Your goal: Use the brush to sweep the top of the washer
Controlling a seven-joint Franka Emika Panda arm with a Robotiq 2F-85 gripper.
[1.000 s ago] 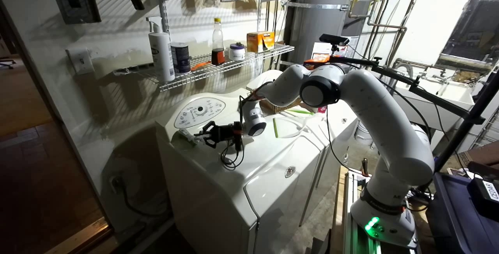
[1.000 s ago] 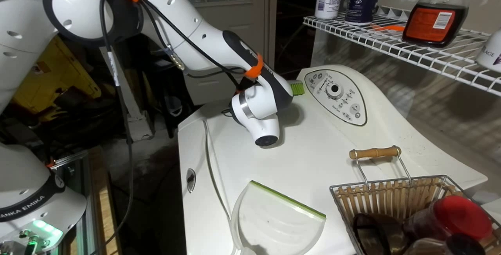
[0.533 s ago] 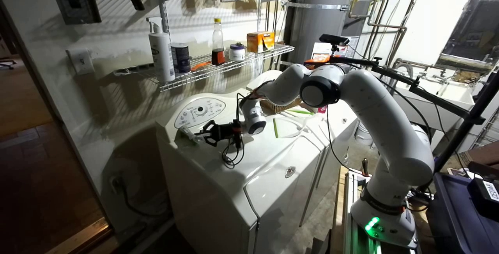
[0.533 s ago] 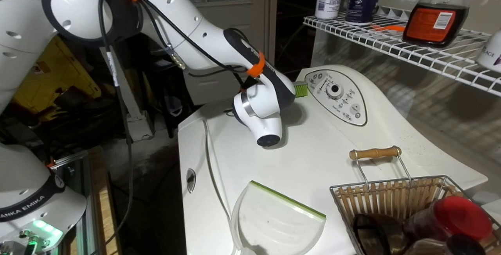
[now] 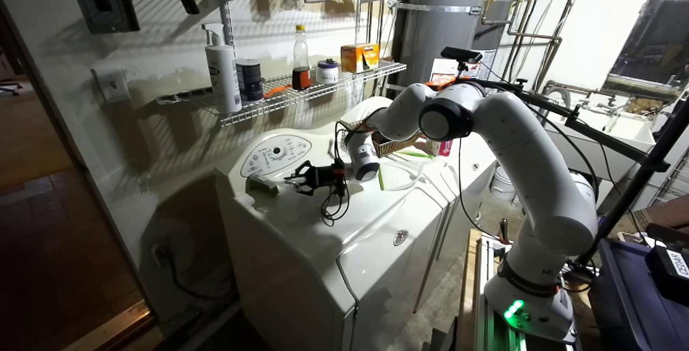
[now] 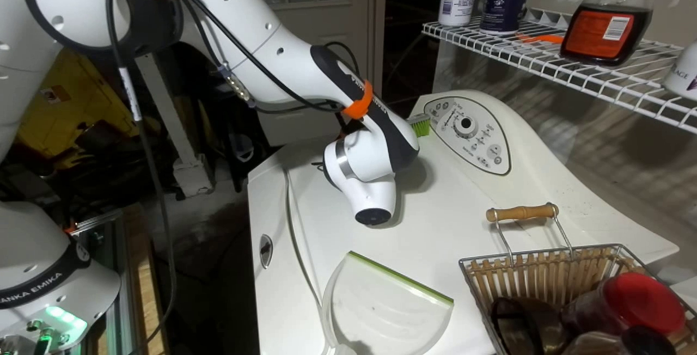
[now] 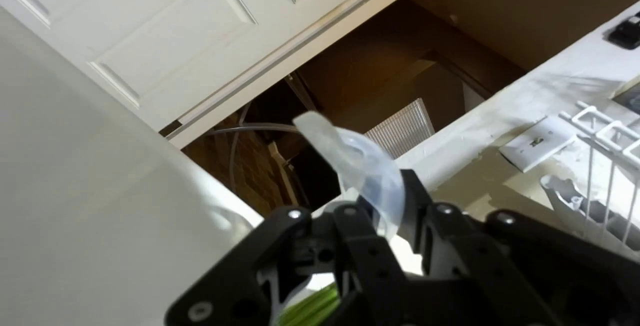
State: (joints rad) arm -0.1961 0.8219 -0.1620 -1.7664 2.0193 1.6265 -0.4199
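Wire shelving point(image 5: 280, 102) runs along the patched wall point(image 5: 172, 65) above the washer point(image 5: 290, 227), whose control panel point(image 5: 290, 145) shows in both exterior views. Against a second ago, my arm point(image 5: 538, 168) has moved: in an exterior view the claw point(image 5: 293, 181) now sits farther from the washer's outer end and nearer the slatted basket point(image 5: 397, 147), more of which shows. In an exterior view I also see the wrist joint point(image 6: 362, 181) closer to the clear dustpan point(image 6: 386, 306) than it was. Dustpan and basket have both stayed put. What I'm carrying has shifted with the arm: the brush point(image 5: 262, 184) sits at a different angle, and its green bristles point(image 6: 421, 126) appear just beside the end of the control panel.

My claw is clenched, its jaws closed on the brush's translucent handle point(image 7: 377, 181). In the wrist view I see the curved end of that handle standing out beyond the fingertips point(image 7: 415, 191), with green bristles low down, partly covered by the dark linkage point(image 7: 250, 271). The brush is over the outer end of the washer's top, by the lower corner of the control panel; whether its bristles touch that white surface or hang just clear of it, I cannot tell from these angles.
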